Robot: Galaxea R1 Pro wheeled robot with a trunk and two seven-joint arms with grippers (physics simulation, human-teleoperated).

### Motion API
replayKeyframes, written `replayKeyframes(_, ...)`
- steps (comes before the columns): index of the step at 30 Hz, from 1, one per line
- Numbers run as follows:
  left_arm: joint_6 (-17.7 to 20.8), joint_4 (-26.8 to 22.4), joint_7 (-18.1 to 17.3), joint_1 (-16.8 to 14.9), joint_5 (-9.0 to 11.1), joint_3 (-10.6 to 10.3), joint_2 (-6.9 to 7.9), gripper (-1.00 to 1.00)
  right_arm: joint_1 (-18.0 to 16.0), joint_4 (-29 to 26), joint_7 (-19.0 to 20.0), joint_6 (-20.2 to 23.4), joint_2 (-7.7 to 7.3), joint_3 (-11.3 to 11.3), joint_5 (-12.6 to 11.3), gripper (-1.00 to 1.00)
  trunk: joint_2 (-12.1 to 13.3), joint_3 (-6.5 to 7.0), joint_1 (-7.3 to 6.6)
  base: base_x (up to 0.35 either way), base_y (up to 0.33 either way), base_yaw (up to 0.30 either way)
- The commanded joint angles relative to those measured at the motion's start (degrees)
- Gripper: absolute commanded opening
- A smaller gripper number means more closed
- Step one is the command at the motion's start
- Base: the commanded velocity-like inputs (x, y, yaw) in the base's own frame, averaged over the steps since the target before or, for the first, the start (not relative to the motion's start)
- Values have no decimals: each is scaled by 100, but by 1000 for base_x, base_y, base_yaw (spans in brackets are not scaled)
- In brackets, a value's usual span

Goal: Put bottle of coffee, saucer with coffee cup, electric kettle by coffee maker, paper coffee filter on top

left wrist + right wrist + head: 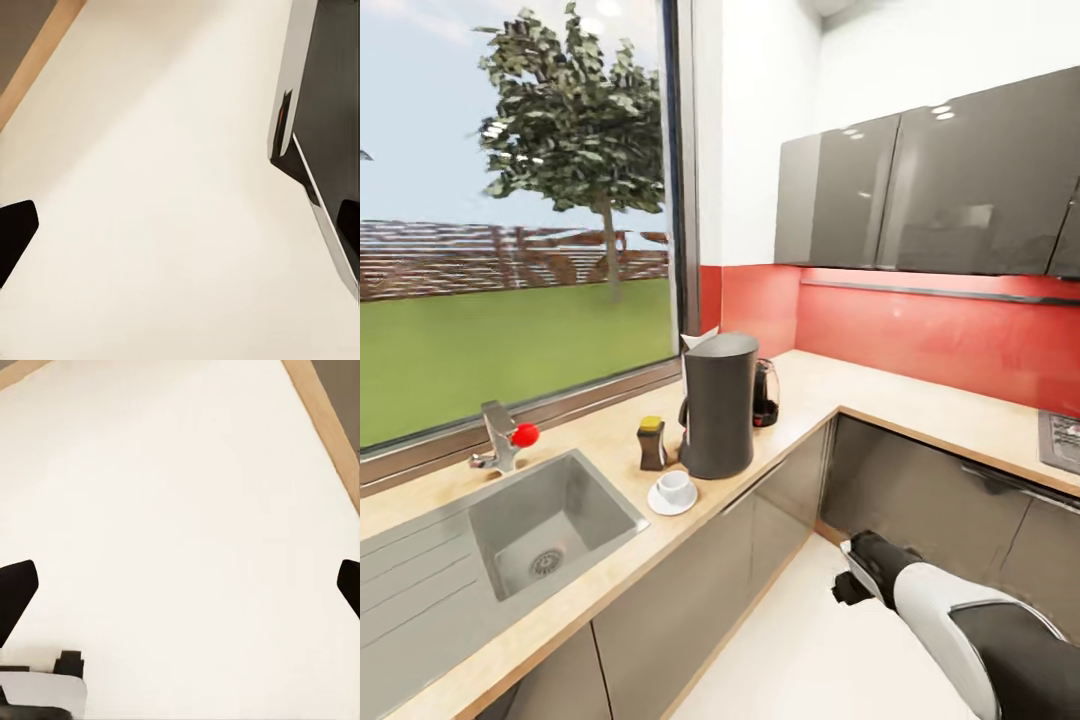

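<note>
- From the head camera I see the kitchen countertop [920, 400], light beige and L-shaped, running under the window and then along the red wall.
- The coffee maker [718, 404] stands upright on it, near the front edge, to the right of the sink [545, 520].
- The paper coffee filter [697, 339] shows as a white pointed piece at the top of the coffee maker, on the far side; I cannot tell if it rests flat on the top.
- The bottle of coffee [651, 443] with its yellow cap stands just beside the coffee maker, on the sink side.
- The saucer [671, 498] lies in front of the coffee maker, and the coffee cup [676, 487] sits on it.
- The electric kettle [764, 393] is behind the coffee maker on the right, partly hidden by it.
- My right arm [950, 610] hangs low over the pale floor [810, 650], away from the counter.
- The left gripper [180, 225] faces the floor with its fingertips [15, 229] wide apart, nothing between them.
- The right gripper [180, 585] also faces the floor, its fingertips [15, 589] spread wide and holding nothing.
</note>
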Motion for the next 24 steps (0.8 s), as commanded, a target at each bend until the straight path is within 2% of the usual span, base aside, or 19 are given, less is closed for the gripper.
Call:
replayKeyframes(1, -19, -12, 4, 5, -1, 38, -4, 100, 198, -7, 10, -85, 3, 53, 12, 100, -3, 1, 2, 0, 0, -263)
replayKeyframes(2, -34, -21, 9, 5, 3, 40, -7, 100, 653, -7, 16, -443, 4, 55, 7, 100, -3, 1, 2, 0, 0, -263)
replayKeyframes(6, -238, -33, 8, 5, 5, 41, -8, 100, 1377, -7, 35, -1285, 29, 47, -14, 100, -3, 1, 2, 0, 0, -263)
replayKeyframes(10, -578, -33, -2, 5, 13, 46, -9, 100, 2074, -8, 32, -2373, 116, 27, -113, 100, -3, 1, 2, 0, 0, -263)
replayKeyframes(12, -640, -32, -3, 5, 14, 49, -9, 100, 2360, -8, 25, -2714, 180, 23, -345, 100, -3, 1, 2, 0, 0, -263)
replayKeyframes(13, -672, -32, -9, 5, 14, 55, -17, 100, 2618, -8, 14, -2857, 284, 24, -776, 100, -3, 3, 2, 0, 0, -261)
replayKeyframes(15, -690, -29, -12, 5, 9, 47, -126, 100, 2994, -1, 1, -2946, 403, 26, -1394, 100, -3, 10, 2, 0, 0, -243)
replayKeyframes(16, -693, -33, -13, 5, 7, 45, -158, 100, 3097, 0, 3, -2957, 412, 23, -1486, 100, -3, 15, 2, 0, 0, -231)
replayKeyframes(21, -682, -32, -13, 5, -1, 38, -252, 100, 3453, 1, 15, -2865, 427, 27, -1584, 100, -3, 40, 2, 0, 0, -223)
replayKeyframes(24, -664, -25, -13, 5, -9, 40, -271, 100, 3620, 1, 26, -2580, 439, 29, -1591, 100, -3, 51, 2, 0, 0, -213)
